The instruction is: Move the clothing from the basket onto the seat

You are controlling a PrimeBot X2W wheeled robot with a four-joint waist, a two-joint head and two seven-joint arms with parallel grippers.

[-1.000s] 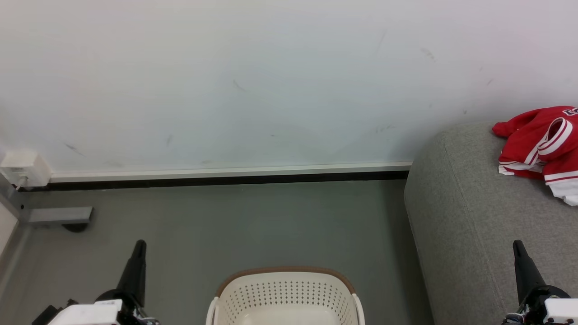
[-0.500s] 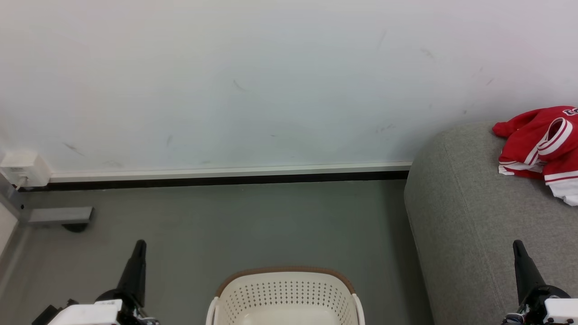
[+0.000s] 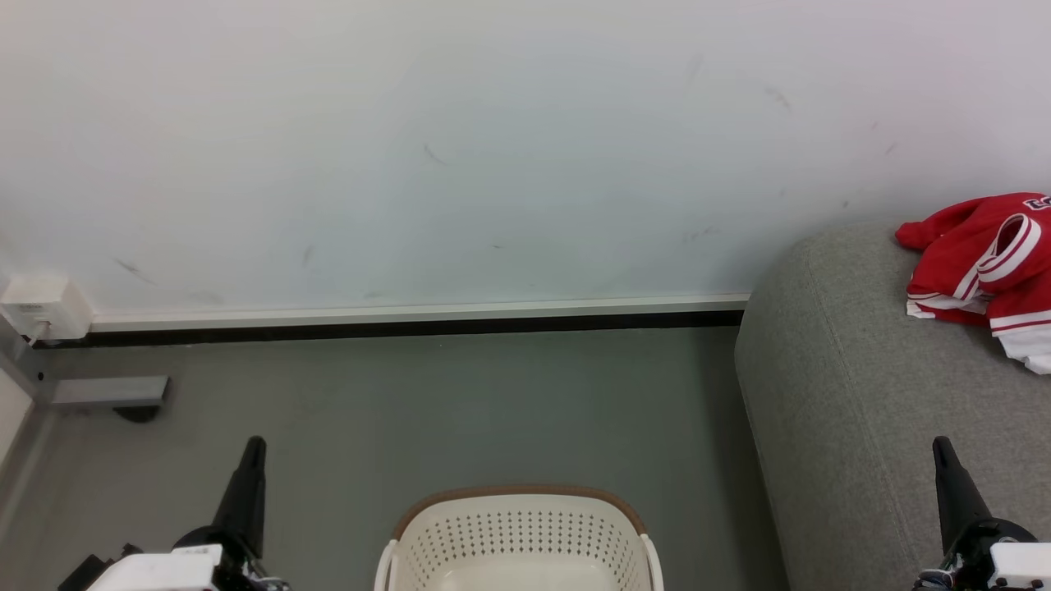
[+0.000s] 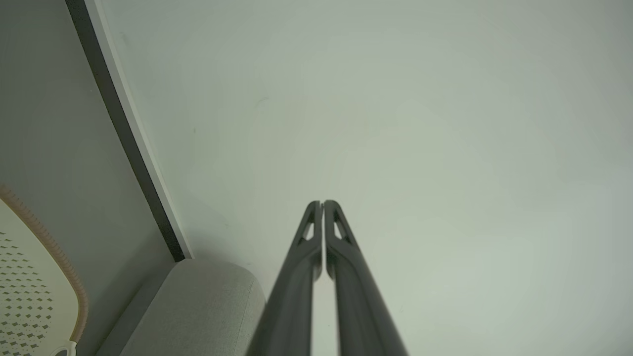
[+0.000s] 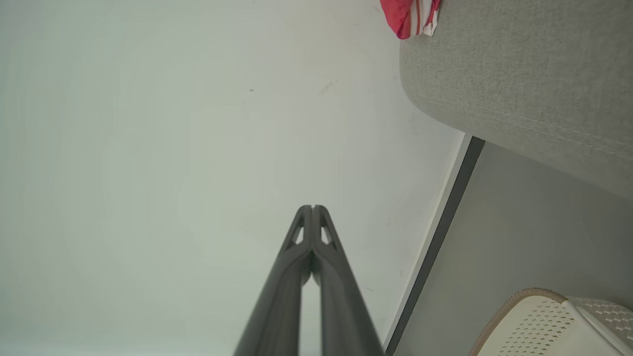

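- Left hand [image 3: 253, 450]: long dark fingers pressed together, holding nothing.
- Cream-white perforated plastic basket [image 3: 519, 491]: the visible part looks empty; check its hidden bottom.
- Bright red, white-trimmed jersey [image 3: 973, 246] lies crumpled on the light grey fabric sofa [image 3: 837, 394].
- Right hand [image 3: 943, 450]: likewise closed and empty.

Matt perforated plastic basket [image 3: 517, 533]; coarse woven cloth sofa [image 3: 837, 394]; smooth fabric jersey [image 3: 952, 238].

Bright, diffuse light casts a faint shadow beside the seat [image 3: 837, 394] (wrist views blur close up).
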